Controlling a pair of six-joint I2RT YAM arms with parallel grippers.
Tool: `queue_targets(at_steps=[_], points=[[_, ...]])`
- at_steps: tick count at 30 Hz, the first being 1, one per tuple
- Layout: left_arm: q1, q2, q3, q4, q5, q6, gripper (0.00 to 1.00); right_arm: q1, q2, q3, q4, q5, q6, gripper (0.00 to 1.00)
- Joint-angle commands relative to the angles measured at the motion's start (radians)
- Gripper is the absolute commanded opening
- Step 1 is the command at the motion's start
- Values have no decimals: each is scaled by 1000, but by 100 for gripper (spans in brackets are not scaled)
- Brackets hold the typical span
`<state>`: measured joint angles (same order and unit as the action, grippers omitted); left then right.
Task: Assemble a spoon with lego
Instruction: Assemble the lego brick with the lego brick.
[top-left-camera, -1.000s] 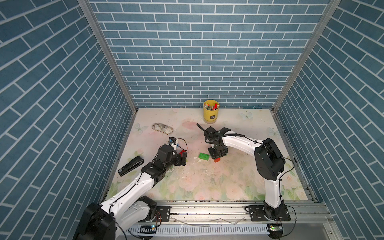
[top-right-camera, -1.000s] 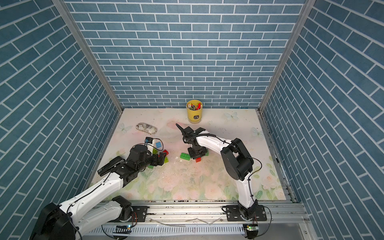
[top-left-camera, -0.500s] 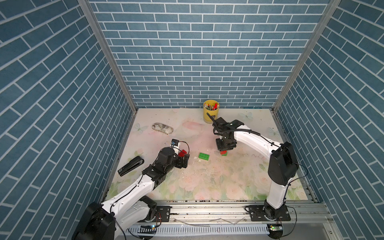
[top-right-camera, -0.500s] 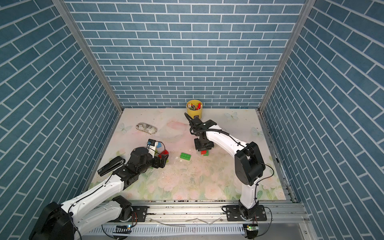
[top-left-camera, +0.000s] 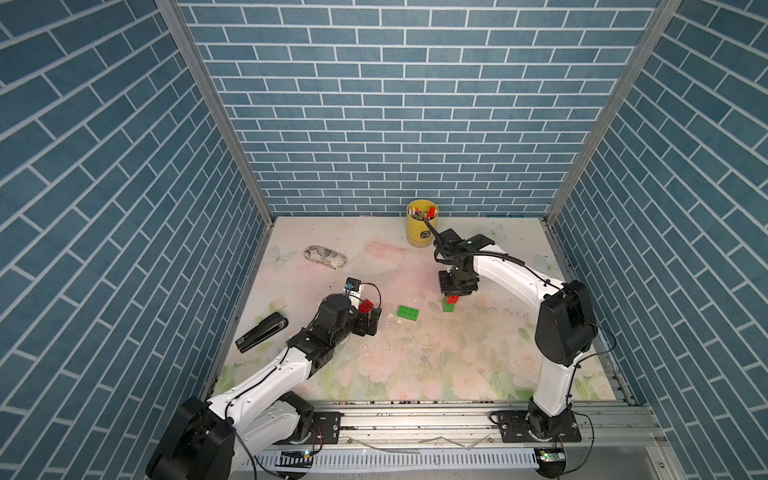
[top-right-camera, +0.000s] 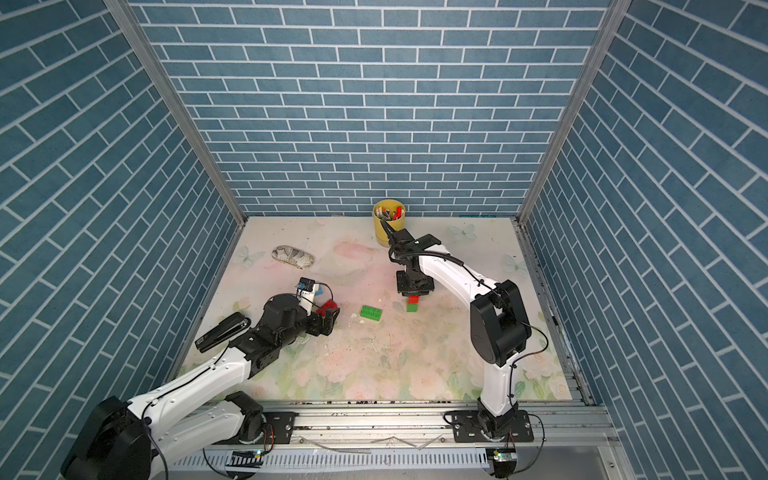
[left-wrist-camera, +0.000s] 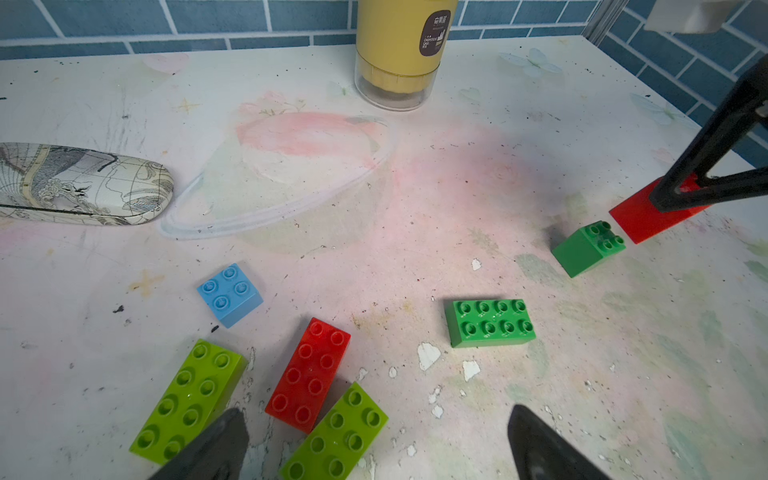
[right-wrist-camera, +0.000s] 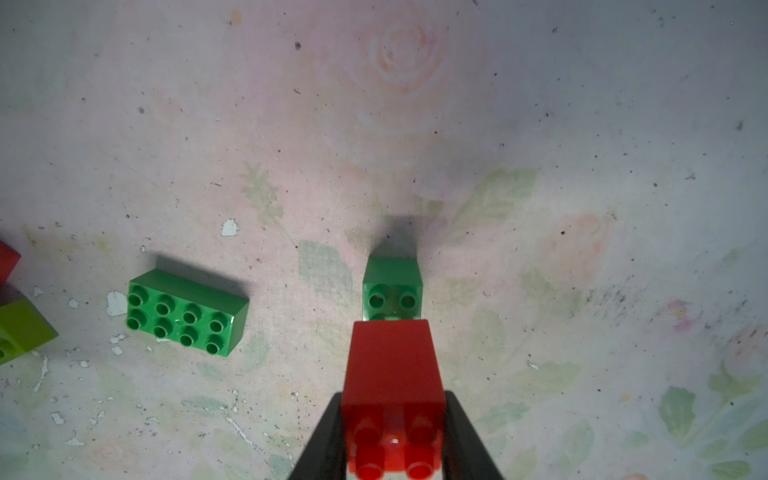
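**A small red brick (right-wrist-camera: 392, 361) pinched in the right gripper (right-wrist-camera: 392, 415)**

The left gripper (left-wrist-camera: 376, 419) hangs spread above two lime bricks (left-wrist-camera: 187, 399), a long red brick (left-wrist-camera: 309, 374) and a light-blue brick (left-wrist-camera: 230, 294), all loose on the table (left-wrist-camera: 415, 187). A long green brick (right-wrist-camera: 187, 311) lies mid-table. The pinched brick is held in the air above a small green brick (right-wrist-camera: 392, 286).

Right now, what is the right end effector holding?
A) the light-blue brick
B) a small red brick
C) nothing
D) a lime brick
B: in the right wrist view, the right end effector is shut on the small red brick, with a finger on each side of it.
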<state>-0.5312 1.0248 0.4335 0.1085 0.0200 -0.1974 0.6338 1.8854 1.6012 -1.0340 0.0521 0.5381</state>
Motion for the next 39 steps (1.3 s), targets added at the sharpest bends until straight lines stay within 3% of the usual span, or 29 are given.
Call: queue_targets(at_steps=[1, 28, 39], points=[[-9, 13, 0, 14, -6, 12, 99, -8, 20, -9, -3, -18, 7, 26], [-8, 14, -4, 6, -26, 12, 99, -22, 141, -39, -9, 9, 18, 25], [-7, 6, -9, 0, -43, 13, 99, -8, 179, 7, -18, -58, 30, 25]])
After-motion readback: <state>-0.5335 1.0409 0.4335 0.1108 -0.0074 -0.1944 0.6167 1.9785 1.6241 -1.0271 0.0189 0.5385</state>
